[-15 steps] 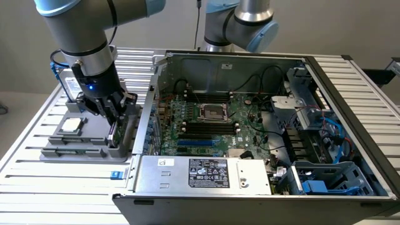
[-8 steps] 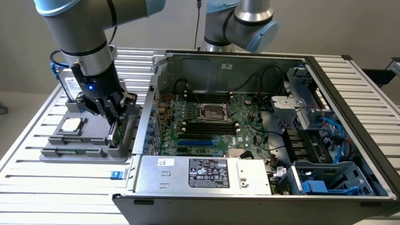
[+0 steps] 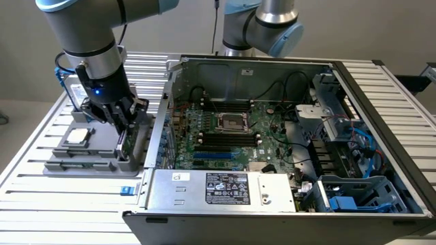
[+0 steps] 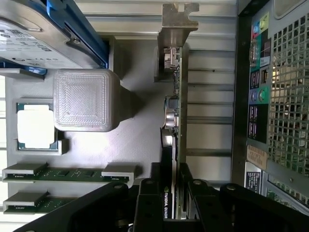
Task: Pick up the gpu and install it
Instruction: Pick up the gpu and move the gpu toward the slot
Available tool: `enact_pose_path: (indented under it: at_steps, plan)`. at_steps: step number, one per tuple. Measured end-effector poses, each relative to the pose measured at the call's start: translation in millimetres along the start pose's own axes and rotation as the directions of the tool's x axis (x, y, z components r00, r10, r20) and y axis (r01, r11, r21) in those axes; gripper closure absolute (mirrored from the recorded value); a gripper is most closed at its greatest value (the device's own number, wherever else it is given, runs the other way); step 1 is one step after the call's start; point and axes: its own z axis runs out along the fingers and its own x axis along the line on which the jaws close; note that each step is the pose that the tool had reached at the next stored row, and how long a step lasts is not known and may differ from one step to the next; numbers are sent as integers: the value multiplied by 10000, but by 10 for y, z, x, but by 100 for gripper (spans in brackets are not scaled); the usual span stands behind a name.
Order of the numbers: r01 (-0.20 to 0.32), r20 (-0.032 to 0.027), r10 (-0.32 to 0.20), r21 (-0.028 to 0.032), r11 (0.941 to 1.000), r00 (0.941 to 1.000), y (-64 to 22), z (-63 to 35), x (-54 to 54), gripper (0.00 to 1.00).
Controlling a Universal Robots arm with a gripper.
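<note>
- Black fingers (image 4: 149,203) of my gripper (image 4: 172,205) are pressed in from both sides on the gpu (image 4: 173,125), pinching it across its thin body near one end.
- In the wrist view the card runs edge-on away from my grip, green board on one face, black cover with white lettering on the other, and its silver end bracket (image 4: 179,21) at the far end.
- In the exterior view my gripper (image 3: 122,120) reaches down over a grey holder tray (image 3: 89,166), and the gpu stands on edge at the side of that tray nearest the computer case (image 3: 272,217).
- I cannot tell whether the card's lower edge sits in the holder or just above it.
- Beside the card on the tray is a raised grey block (image 4: 86,100).
- Just past that block lies the small square processor chip (image 4: 35,126) in its own recess.
- Two green memory sticks (image 4: 63,173) lie side by side near the chip.
- A silver hard drive (image 4: 29,34) with a blue frame sits at the tray's other end from them.
- The tray rests on a slatted metal table (image 3: 54,204), on the exterior view's left of the open case.
- Inside the case the green motherboard (image 3: 232,132) lies exposed, with a silver power supply box (image 3: 225,189) along the near wall.
- A second arm (image 3: 262,25) stands behind the case.
</note>
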Motion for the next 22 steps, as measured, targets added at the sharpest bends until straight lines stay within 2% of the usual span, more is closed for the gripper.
enact_pose_path:
  at_steps: [6, 18, 22]
  plan:
    - [0, -29, 0, -9, 10000, 10000, 12, -243, 1, 74]
    - [-1, -51, 1, -14, 10000, 10000, 39, -788, -8, 74]
    - [-2, -54, 1, -25, 10000, 10000, 48, -929, -13, 74]
